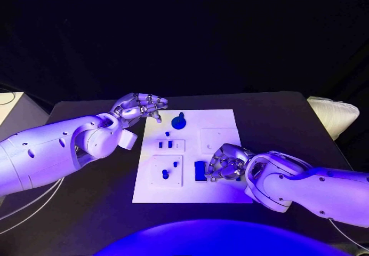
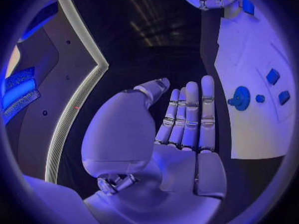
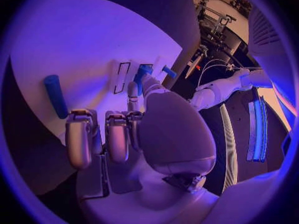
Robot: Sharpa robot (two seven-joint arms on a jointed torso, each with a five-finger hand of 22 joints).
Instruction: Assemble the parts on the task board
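Observation:
The white task board [image 1: 223,120] lies in the middle of the black table. A round blue part [image 1: 178,122] sits near its far edge, with small blue pieces [image 1: 165,144] in the recesses below it. A long blue piece [image 1: 200,169] lies near the front of the board, just beside my right hand [image 1: 227,162]. That hand hovers over the board with its fingers curled in and nothing in them; the long blue piece [image 3: 55,94] lies free beside the fingers. My left hand [image 1: 140,106] is at the board's far left corner. Its fingers [image 2: 190,117] are partly curled and hold nothing, a little way from the round blue part [image 2: 239,98].
A white object [image 1: 334,114] stands at the table's right edge and a pale box [image 1: 11,109] at its left edge. Cables [image 1: 31,205] hang under my left arm. Bare black table [image 1: 92,213] surrounds the board.

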